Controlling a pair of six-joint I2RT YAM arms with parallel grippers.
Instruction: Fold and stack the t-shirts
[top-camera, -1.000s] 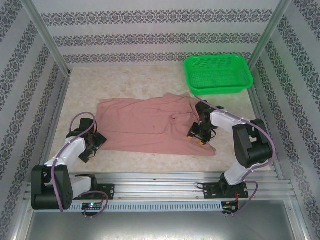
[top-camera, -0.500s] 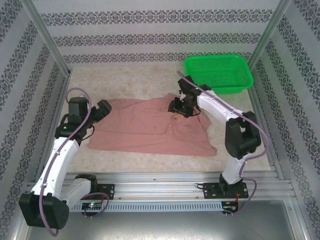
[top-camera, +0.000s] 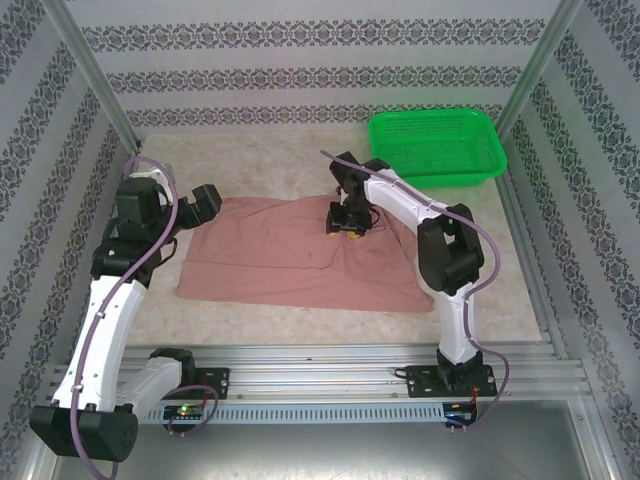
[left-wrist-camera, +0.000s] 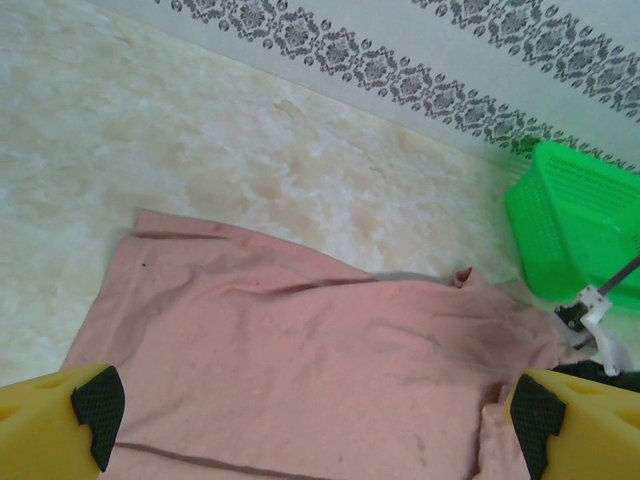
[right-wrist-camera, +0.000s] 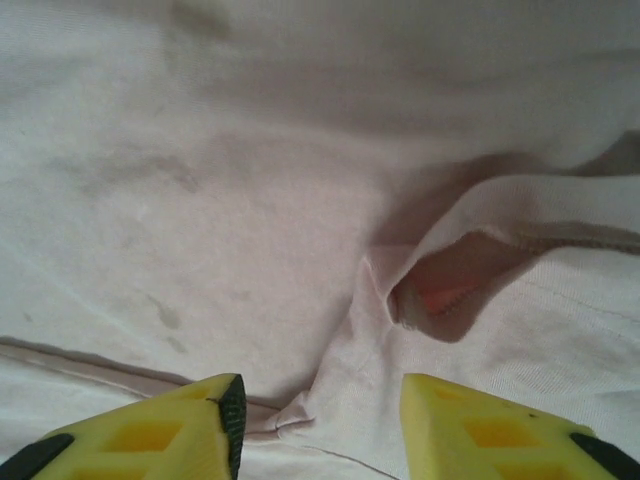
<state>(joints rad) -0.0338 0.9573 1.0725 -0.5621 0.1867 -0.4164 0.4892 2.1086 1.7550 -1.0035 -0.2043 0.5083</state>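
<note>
Right pincer (top-camera: 346, 224) has swung left, arm outstretched over t-shirt (top-camera: 270, 260).

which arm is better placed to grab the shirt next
Right, probably. The right gripper sits low over the shirt, right of its middle, jaws apart with a cloth ridge between them. The left gripper hangs wide open, higher up, near the shirt's left edge.

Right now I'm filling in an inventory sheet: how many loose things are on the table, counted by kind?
Shirt: 1
Basket: 1
Total: 2
</note>
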